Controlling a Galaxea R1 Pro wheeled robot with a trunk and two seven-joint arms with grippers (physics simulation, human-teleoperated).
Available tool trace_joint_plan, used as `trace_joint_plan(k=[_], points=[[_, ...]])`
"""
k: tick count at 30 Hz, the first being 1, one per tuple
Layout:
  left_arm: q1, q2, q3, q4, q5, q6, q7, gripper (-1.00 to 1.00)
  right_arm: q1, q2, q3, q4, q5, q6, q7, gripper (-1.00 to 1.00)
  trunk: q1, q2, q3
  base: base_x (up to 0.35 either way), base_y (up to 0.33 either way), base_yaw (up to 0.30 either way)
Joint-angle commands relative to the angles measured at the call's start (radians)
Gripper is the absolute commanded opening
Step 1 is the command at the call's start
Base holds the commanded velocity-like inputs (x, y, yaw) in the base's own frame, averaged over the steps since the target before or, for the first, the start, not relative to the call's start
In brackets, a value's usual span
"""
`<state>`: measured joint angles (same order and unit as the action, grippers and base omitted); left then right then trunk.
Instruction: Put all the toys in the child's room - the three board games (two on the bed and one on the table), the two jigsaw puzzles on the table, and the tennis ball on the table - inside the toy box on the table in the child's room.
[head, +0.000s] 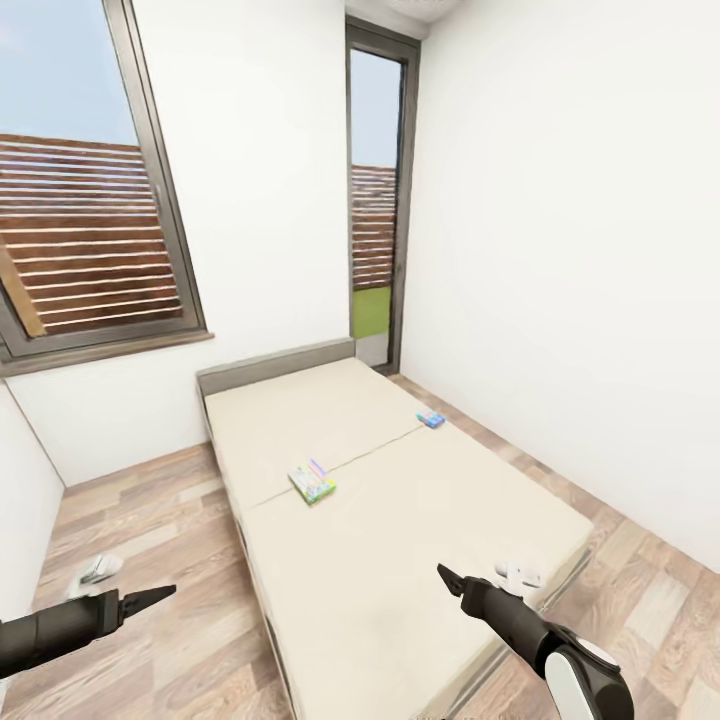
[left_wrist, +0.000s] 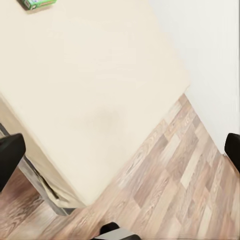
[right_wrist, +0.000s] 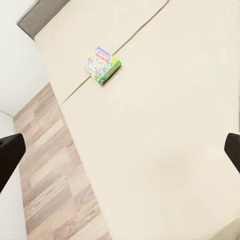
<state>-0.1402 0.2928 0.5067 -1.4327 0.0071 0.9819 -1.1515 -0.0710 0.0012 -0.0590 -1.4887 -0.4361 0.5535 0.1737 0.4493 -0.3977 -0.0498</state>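
Note:
Two board games lie on the beige bed (head: 400, 540). The green-edged Monopoly box (head: 312, 483) rests near the bed's middle, and a small blue box (head: 431, 419) lies by its far right edge. My left gripper (head: 160, 595) hovers open over the floor left of the bed. My right gripper (head: 447, 577) is open above the bed's near end, well short of both boxes. The right wrist view looks down on the Monopoly box (right_wrist: 102, 65); its corner (left_wrist: 37, 3) shows in the left wrist view. The table, toy box, jigsaw puzzles and tennis ball are out of view.
Wood-plank floor (head: 150, 520) runs along both sides of the bed. A small white part of my own arm shows beside each gripper. White walls and tall dark-framed windows (head: 375, 200) close the room.

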Motion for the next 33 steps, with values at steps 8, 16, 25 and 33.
trace_joint_plan(k=[8, 16, 25, 33], points=[[-0.001, 0.0, 0.001, 0.0, 0.001, 0.009, -0.004, 1.0, -0.001, 0.001, -0.001, -0.001, -0.003, 0.006, 0.003, 1.0, 0.001, -0.002, 0.001, 0.0, 0.227, -0.278], [-0.001, 0.0, 0.001, 0.0, 0.001, 0.009, -0.004, 1.0, -0.001, 0.002, -0.001, -0.001, -0.003, 0.006, 0.003, 1.0, 0.001, -0.002, 0.005, 0.0, 0.25, -0.278], [-0.001, 0.0, 0.001, 0.0, 0.001, 0.009, -0.004, 1.0, -0.001, 0.002, -0.001, -0.001, -0.003, 0.006, 0.003, 1.0, 0.001, -0.002, 0.009, 0.0, 0.273, -0.278], [-0.001, 0.0, 0.001, 0.0, 0.001, 0.009, -0.004, 1.0, -0.001, 0.002, -0.001, -0.001, -0.003, 0.005, 0.003, 1.0, 0.001, -0.002, 0.012, 0.0, 0.277, -0.278]])
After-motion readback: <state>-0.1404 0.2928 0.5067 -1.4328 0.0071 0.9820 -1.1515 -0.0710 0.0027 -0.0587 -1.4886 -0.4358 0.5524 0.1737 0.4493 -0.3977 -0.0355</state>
